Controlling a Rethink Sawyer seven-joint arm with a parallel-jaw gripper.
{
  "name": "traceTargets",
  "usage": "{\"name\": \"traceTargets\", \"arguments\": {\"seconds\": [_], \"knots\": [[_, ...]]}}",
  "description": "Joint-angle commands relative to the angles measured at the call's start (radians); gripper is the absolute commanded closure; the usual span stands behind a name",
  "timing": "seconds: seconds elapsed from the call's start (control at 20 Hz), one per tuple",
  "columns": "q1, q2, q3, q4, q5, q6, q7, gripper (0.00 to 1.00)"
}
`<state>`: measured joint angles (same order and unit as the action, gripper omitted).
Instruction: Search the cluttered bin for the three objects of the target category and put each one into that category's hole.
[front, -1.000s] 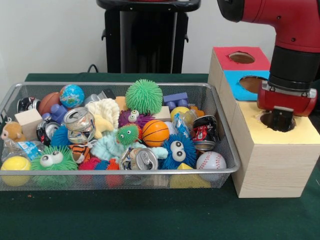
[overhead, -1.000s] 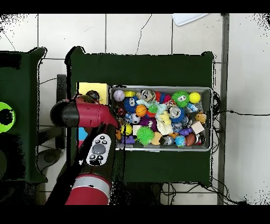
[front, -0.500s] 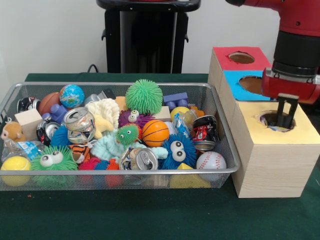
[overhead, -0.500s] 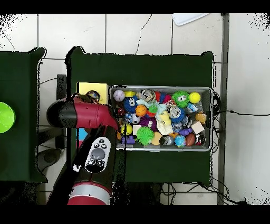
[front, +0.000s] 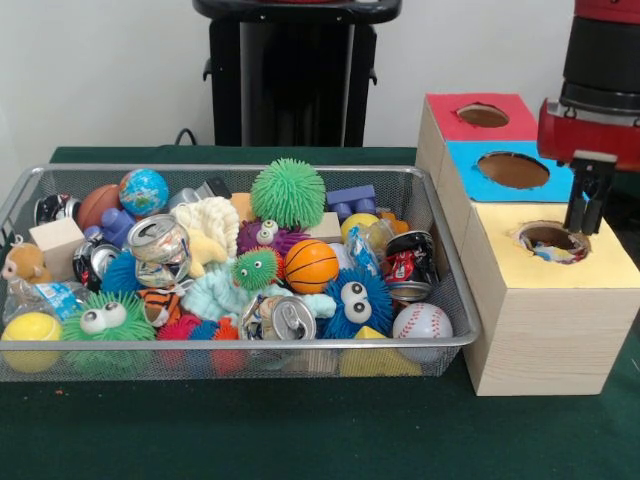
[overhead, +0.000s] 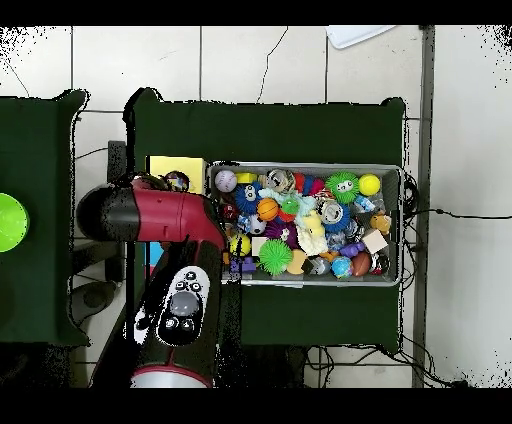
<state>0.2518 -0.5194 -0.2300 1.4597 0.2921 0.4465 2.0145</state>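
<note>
My gripper (front: 588, 215) hangs just above the right rim of the round hole (front: 548, 238) in the yellow top of the wooden box (front: 545, 330). Its fingers stand slightly apart with nothing between them. Something colourful lies down inside that hole. The wire bin (front: 250, 345) to the left is full of toys: a green spiky ball (front: 288, 192), an orange basketball (front: 311, 265), a baseball (front: 422, 322), and crushed cans (front: 283, 318). In the overhead view the red arm (overhead: 165, 215) covers the gripper; the bin (overhead: 305, 281) lies to its right.
Behind the yellow section the box has a blue hole (front: 513, 170) and a red hole (front: 483, 115). A black stand (front: 290, 75) rises behind the bin. Green cloth (front: 300, 430) covers the table in front.
The gripper has risen out of the yellow hole and shifted a little to the right in the front view. The bin's contents have not moved.
</note>
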Motion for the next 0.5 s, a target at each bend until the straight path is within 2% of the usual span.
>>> {"name": "traceTargets", "arguments": {"seconds": [0.05,0.5], "knots": [[-0.04,-0.029,0.061,0.078,-0.034,0.133,0.075,1.0],[-0.067,-0.064,0.07,0.098,-0.062,0.145,0.038,1.0]]}}
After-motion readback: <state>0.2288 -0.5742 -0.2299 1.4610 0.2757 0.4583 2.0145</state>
